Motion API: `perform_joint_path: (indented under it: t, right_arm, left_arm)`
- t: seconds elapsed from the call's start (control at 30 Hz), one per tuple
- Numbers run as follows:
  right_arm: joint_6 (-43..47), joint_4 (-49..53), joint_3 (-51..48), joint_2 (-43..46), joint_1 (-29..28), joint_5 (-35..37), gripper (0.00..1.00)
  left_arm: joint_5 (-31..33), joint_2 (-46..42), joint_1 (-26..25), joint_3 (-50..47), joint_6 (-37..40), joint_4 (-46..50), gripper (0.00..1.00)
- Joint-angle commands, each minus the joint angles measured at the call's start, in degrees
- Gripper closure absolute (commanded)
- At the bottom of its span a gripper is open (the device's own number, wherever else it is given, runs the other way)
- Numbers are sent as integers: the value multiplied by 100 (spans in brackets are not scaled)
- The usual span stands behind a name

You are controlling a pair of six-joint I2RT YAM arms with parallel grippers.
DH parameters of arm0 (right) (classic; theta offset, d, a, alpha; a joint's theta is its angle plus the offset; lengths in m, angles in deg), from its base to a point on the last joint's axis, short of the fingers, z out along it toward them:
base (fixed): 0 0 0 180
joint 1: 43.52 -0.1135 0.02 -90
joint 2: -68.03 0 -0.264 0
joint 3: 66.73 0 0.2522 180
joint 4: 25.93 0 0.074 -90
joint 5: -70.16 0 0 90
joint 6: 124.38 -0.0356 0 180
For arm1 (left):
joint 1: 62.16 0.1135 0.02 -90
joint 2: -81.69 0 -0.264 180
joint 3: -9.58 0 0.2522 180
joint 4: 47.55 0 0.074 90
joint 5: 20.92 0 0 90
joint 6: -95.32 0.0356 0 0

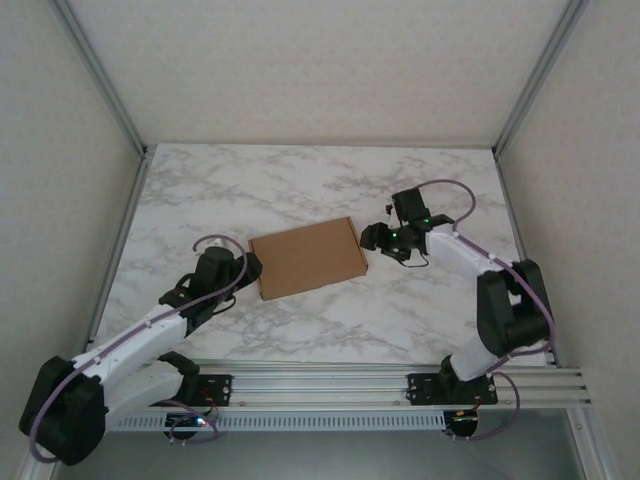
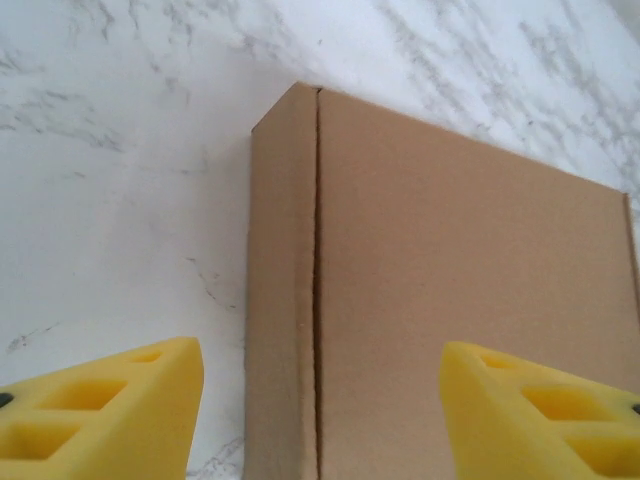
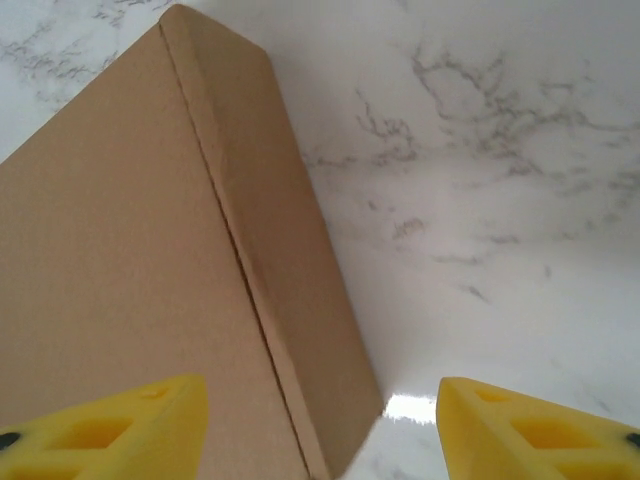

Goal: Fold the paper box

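On the counter [image 1: 300, 180] the paper box [image 1: 305, 260] looks fully folded, so the left end effector [image 2: 320, 348] and right end effector [image 3: 322, 382] just flank it, wide and empty.

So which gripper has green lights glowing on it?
The right gripper, by the paper box's right edge; the left gripper, at its left edge, is dark.

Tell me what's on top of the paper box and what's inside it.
Nothing lies on the paper box: its flat brown lid is bare. It sits closed on the marble table, so its inside is covered and cannot be seen.
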Motion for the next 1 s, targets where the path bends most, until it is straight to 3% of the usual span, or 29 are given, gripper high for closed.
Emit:
perform_joint_path:
  t: [0.0, 0.23, 0.43, 0.77, 0.97]
  right_arm:
    - [79, -143, 275, -384, -78, -53, 38]
    - [12, -380, 459, -982, -164, -233, 52]
    - [-62, -486, 334, -967, -233, -23, 62]
    - [40, -226, 581, -958, -122, 656, 66]
    - [84, -337, 784, -1275, 165, 542, 66]
  left_arm:
    - [-624, 340, 155, -94, -99, -842, 39]
    - [-817, 1459, 344, -57, -367, -1445, 52]
    - [-942, 2403, 343, 592, -302, -1470, 58]
    - [-700, 4256, 360, 2784, 323, -659, 61]
    - [-633, 4782, 384, 3333, 419, -530, 62]
